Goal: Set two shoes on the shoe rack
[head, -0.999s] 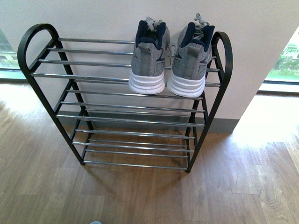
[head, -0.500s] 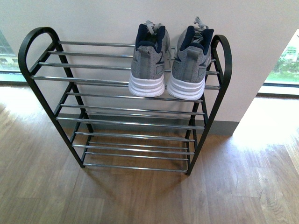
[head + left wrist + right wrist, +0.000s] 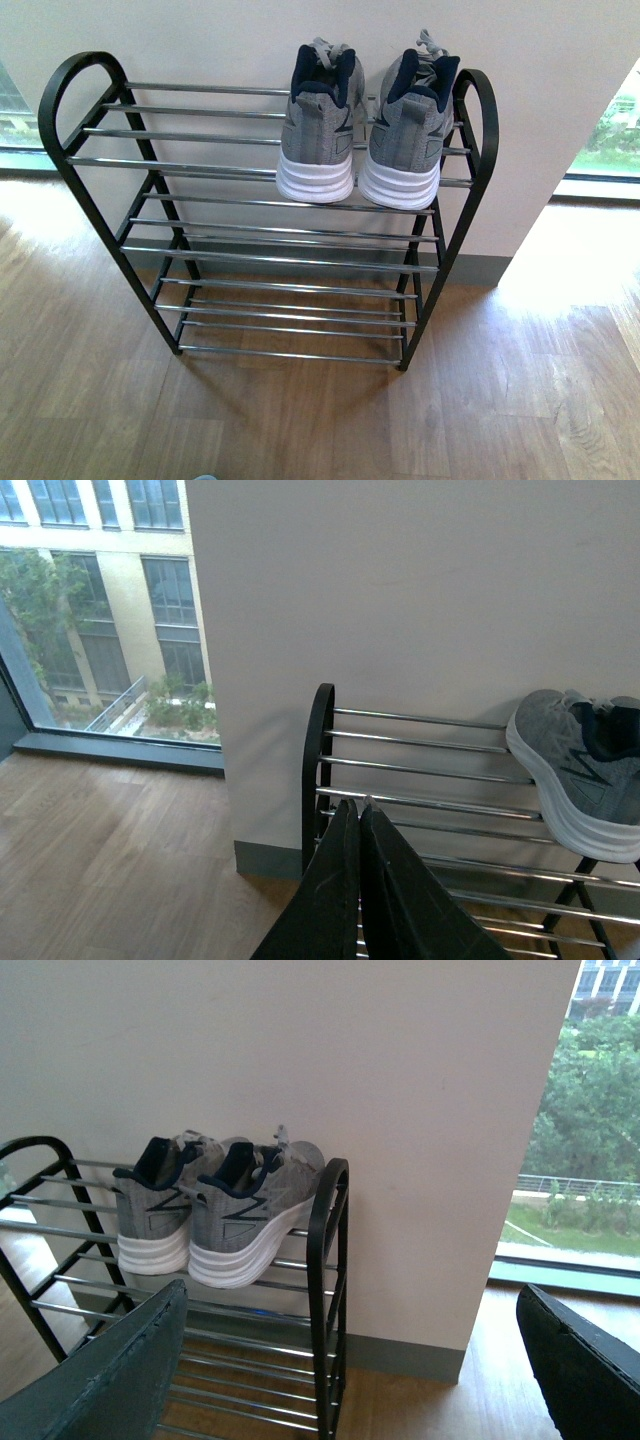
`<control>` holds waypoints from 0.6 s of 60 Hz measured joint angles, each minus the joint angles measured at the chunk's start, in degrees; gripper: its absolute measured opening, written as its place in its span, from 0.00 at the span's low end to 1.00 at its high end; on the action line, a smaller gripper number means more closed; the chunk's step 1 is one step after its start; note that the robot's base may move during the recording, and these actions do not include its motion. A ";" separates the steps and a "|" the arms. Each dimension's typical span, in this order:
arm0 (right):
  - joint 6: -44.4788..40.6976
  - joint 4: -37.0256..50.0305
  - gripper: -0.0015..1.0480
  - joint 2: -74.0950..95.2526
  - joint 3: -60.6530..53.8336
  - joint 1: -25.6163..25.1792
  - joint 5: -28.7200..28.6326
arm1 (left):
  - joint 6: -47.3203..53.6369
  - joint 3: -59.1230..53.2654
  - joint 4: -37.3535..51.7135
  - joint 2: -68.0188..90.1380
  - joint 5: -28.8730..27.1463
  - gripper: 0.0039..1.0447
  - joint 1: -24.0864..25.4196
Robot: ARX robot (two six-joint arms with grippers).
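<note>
Two grey knit shoes, one on the left (image 3: pixel 318 125) and one on the right (image 3: pixel 408 128), stand side by side, heels toward me, on the top tier of the shoe rack (image 3: pixel 100 160), at its right end. The right wrist view shows both shoes (image 3: pixel 200 1210) from the side by the rack's arched end (image 3: pixel 330 1260). In the left wrist view one shoe (image 3: pixel 575 770) rests on the top rods. My left gripper (image 3: pixel 358 805) is shut and empty, off the rack's left end. Clear of the rack, my right gripper (image 3: pixel 350 1310) stands wide open.
The rack stands on a wooden floor (image 3: pixel 500 400) against a white wall (image 3: pixel 200 40) with a grey skirting board (image 3: pixel 400 1355). Floor-level windows flank the wall on the left (image 3: pixel 90 610) and on the right (image 3: pixel 590 1120). Three lower tiers (image 3: pixel 280 290) hold nothing.
The front view shifted slightly down and back up; the shoes and rack stay where they were.
</note>
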 joint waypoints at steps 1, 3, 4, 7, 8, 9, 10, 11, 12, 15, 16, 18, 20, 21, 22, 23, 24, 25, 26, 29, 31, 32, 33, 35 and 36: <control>0.00 0.00 0.91 0.00 0.00 0.00 -0.04 | 0.00 -0.07 -0.17 -0.37 0.13 0.01 0.09; 0.00 0.00 0.91 0.00 0.00 0.00 -0.04 | 0.00 -0.33 -0.48 -0.90 0.46 0.01 0.11; 0.00 0.00 0.91 0.00 0.00 0.00 -0.04 | 0.00 -0.50 -0.66 -1.25 0.50 0.01 0.11; 0.00 0.00 0.91 -0.02 0.00 0.00 -0.04 | 0.00 -0.90 -1.27 -2.14 0.52 0.01 0.11; 0.00 0.00 0.91 -0.02 0.00 0.00 -0.04 | 0.00 -1.01 -1.49 -2.47 0.50 0.01 0.13; 0.00 0.00 0.91 0.00 0.00 0.00 -0.02 | 0.00 -1.14 -1.73 -2.95 0.50 0.01 0.15; 0.00 0.00 0.91 0.00 0.00 0.00 -0.02 | 0.00 -1.22 -1.95 -3.34 0.50 0.01 0.15; 0.00 0.00 0.91 0.00 0.00 0.00 -0.02 | 0.00 -1.27 -2.05 -3.50 0.50 0.01 0.15; 0.00 0.00 0.91 -0.02 0.00 0.00 -0.02 | 0.00 -1.38 -2.27 -3.78 0.50 0.01 0.15; 0.00 0.00 0.91 -0.02 0.00 0.00 -0.02 | 0.00 -1.62 -2.82 -4.57 0.52 0.01 0.15; 0.00 0.00 0.91 0.00 0.00 0.00 -0.02 | 0.00 -1.66 -3.06 -4.87 0.52 0.01 0.15; -0.02 0.00 0.91 -0.02 0.00 0.00 -0.04 | 0.00 -1.73 -3.39 -5.31 0.52 0.01 0.15; 0.00 0.00 0.91 -0.02 0.00 0.00 -0.04 | 0.00 -2.10 -3.26 -5.81 0.52 0.01 0.15; 0.00 0.00 0.91 -0.02 0.00 0.00 -0.04 | 0.00 -2.56 -2.75 -6.23 0.50 0.01 0.15; 0.00 0.00 0.91 0.00 0.00 0.00 -0.02 | 0.00 -2.82 -2.67 -6.40 0.48 0.01 0.15; 0.00 0.00 0.91 -0.02 0.00 0.00 -0.02 | 0.00 -3.30 -2.69 -6.73 0.46 0.01 0.15; 0.00 0.00 0.91 -0.02 0.00 0.00 0.00 | -0.02 -3.48 -2.78 -6.95 0.44 0.01 0.15; 0.00 0.00 0.91 -0.02 0.00 0.00 0.00 | 0.00 -3.48 -3.21 -7.19 0.66 0.01 0.17; -0.02 0.00 0.91 -0.02 0.00 0.00 -0.04 | 0.02 -3.48 -3.26 -7.39 0.61 0.01 0.17; -0.02 0.00 0.91 -0.02 0.00 0.00 -0.02 | 0.02 -3.48 -3.67 -8.00 0.59 0.01 0.17; -0.02 0.00 0.91 -0.02 0.00 0.00 0.00 | 0.02 -3.48 -4.04 -8.48 0.61 0.01 0.17; -0.02 0.00 0.91 -0.02 0.00 0.00 -0.04 | 0.02 -3.48 -4.28 -8.79 0.59 0.01 0.17; -0.02 0.00 0.91 -0.02 0.00 0.00 -0.04 | 0.02 -3.48 -4.59 -9.01 0.59 0.01 0.17; -0.02 0.00 0.91 -0.02 0.00 0.00 -0.02 | 0.02 -3.48 -4.96 -9.33 0.59 0.01 0.20; -0.02 0.00 0.91 -0.02 0.00 0.00 -0.02 | 0.02 -3.48 -5.07 -9.44 0.59 0.01 0.20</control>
